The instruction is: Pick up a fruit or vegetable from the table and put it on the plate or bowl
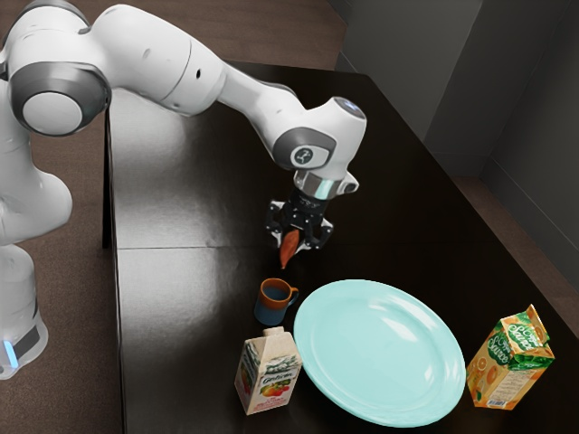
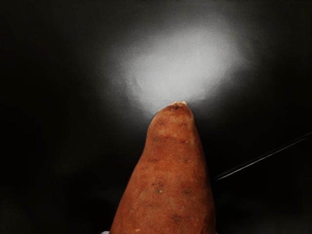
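Centre of the exterior frame: black gripper clamped narrow on the thick end of a sweet potato. The tuber seems lifted clear of the dark table, long axis near vertical, tapered tip down. Pale blue plate lies to the lower right of the gripper, near but not beneath it, with a blue mug just under the tip in the picture, beside the plate's left rim. Judged: the carry must go right and down-frame, skirting the mug.
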`<state>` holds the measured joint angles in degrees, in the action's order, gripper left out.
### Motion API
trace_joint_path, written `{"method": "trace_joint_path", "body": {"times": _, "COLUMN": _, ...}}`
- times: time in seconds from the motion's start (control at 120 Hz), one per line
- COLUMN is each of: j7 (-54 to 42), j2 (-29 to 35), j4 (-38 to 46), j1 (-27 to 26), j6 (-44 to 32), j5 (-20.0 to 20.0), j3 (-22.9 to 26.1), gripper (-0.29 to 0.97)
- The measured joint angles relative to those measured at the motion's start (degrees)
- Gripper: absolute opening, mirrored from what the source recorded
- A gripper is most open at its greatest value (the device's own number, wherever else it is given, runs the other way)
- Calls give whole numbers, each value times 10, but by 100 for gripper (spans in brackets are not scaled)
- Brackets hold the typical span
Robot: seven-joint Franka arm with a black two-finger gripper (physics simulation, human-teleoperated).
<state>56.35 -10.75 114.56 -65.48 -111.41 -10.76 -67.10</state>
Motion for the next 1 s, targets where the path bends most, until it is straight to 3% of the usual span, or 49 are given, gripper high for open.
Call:
{"method": "trace_joint_path", "body": {"times": 0.067, "j7": 1, "j2": 0, "j4": -23, "j1": -2, "j6": 7, "j5": 0, "j3": 0, "gripper": 15}}
{"method": "trace_joint_path", "body": {"times": 0.15, "j7": 1, "j2": 0, "j4": -112, "j1": -3, "j6": 50, "j5": 14, "j3": 7, "gripper": 14}}
{"method": "trace_joint_path", "body": {"times": 0.3, "j7": -10, "j2": 11, "j4": -215, "j1": 6, "j6": 139, "j5": 64, "j3": 75, "gripper": 14}}
{"method": "trace_joint_path", "body": {"times": 0.483, "j7": -42, "j2": 11, "j4": -257, "j1": 191, "j6": 192, "j5": 118, "j3": 337, "gripper": 14}}
{"method": "trace_joint_path", "body": {"times": 0.625, "j7": -66, "j2": -27, "j4": -310, "j1": 339, "j6": 209, "j5": 151, "j3": 537, "gripper": 14}}
{"method": "trace_joint_path", "body": {"times": 0.833, "j7": -101, "j2": -95, "j4": -388, "j1": 448, "j6": 211, "j5": 216, "j3": 723, "gripper": 14}}
{"method": "trace_joint_path", "body": {"times": 1.0, "j7": -126, "j2": -143, "j4": -430, "j1": 494, "j6": 209, "j5": 284, "j3": 837, "gripper": 14}}
